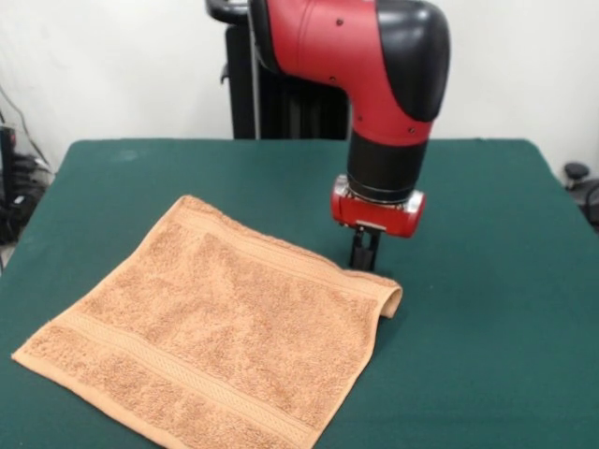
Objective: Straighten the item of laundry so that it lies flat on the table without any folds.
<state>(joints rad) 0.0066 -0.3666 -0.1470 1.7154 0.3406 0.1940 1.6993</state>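
The item of laundry (225, 327), an orange-tan terry towel with woven band stripes, lies spread on the dark green table (487, 281), turned like a diamond. Most of it is flat. Its right corner (389, 297) curls up and over in a small fold. My gripper (364, 265) hangs straight down from the red and black arm. Its black fingers stand close together, with their tips at the towel's far right edge just behind the curled corner, holding nothing.
The towel's near corners reach close to the table's front edge (56, 374). Green tabletop stretches to the right of and behind the gripper. A black pedestal (281, 103) stands past the far edge, and cables (14, 178) lie off the table at the left.
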